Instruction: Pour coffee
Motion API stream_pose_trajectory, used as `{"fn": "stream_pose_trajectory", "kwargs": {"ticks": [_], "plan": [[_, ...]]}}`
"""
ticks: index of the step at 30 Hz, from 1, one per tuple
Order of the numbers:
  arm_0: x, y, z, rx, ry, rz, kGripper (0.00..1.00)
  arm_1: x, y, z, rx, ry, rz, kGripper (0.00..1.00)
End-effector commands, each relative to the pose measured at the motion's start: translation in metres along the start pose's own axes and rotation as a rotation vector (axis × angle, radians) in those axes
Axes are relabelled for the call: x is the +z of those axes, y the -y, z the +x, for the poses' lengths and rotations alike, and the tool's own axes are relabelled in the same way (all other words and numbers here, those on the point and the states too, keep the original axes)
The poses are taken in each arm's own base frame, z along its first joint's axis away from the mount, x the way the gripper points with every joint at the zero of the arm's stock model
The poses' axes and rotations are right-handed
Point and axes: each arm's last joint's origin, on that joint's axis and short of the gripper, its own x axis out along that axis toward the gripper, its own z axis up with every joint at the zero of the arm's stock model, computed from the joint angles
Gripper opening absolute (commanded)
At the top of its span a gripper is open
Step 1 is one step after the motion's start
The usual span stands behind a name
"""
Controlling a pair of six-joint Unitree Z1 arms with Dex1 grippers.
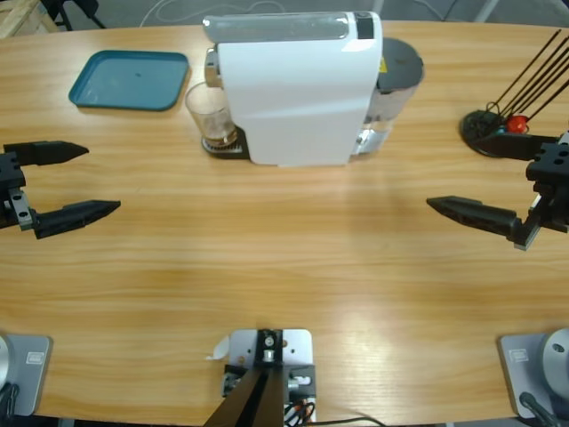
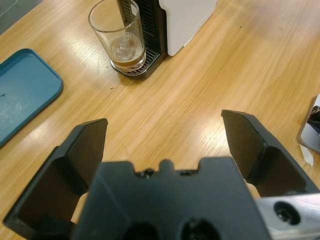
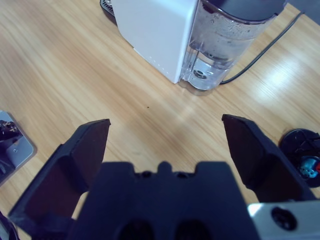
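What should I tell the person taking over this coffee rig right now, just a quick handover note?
Left gripper: open, empty, hovering over bare table left of the coffee machine.
Right gripper: open, empty, on the machine's water-tank side.
Glass tumbler: upright on the machine's drip tray, a thin layer of coffee in its bottom.
Teal tray: on the table beyond the glass, nothing on it.
Done: some coffee is in the glass.
Left: neither gripper touches the glass; any picking up or pouring remains.
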Motion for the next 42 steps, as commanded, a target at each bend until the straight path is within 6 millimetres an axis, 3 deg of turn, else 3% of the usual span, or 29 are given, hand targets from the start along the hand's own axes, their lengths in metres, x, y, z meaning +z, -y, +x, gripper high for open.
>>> {"fn": "stream_pose_trajectory", "kwargs": {"ticks": [1, 5, 11, 17, 20, 23, 33, 42], "plan": [[-0.003, -0.003, 0.004, -0.018, -0.04, -0.017, 1.0, -0.012, -0.002, 0.011, 0.013, -0.066, 0.006, 1.0], [0.007, -0.011, -0.004, -0.119, -0.018, -0.106, 1.0, -0.012, -0.002, 0.012, 0.013, -0.067, 0.008, 1.0], [0.041, -0.036, 0.003, -0.099, 0.01, -0.091, 1.0, -0.012, -0.002, 0.014, 0.013, -0.077, 0.01, 1.0], [0.037, -0.053, 0.016, -0.05, -0.146, 0.096, 1.0, -0.011, -0.003, 0.017, 0.027, -0.087, 0.014, 1.0], [0.04, -0.056, 0.018, -0.11, -0.107, 0.147, 1.0, -0.011, -0.003, 0.02, 0.031, -0.103, 0.013, 1.0], [0.041, -0.077, 0.023, -0.171, -0.044, 0.099, 1.0, -0.009, -0.003, 0.018, 0.034, -0.112, 0.013, 1.0], [0.046, -0.127, 0.079, -0.241, -0.054, 0.207, 1.0, -0.009, -0.004, 0.022, 0.032, -0.136, 0.016, 1.0], [0.054, -0.141, 0.108, -0.277, -0.066, 0.128, 1.0, -0.009, 0.001, 0.024, 0.009, -0.142, 0.032, 1.0]]}}
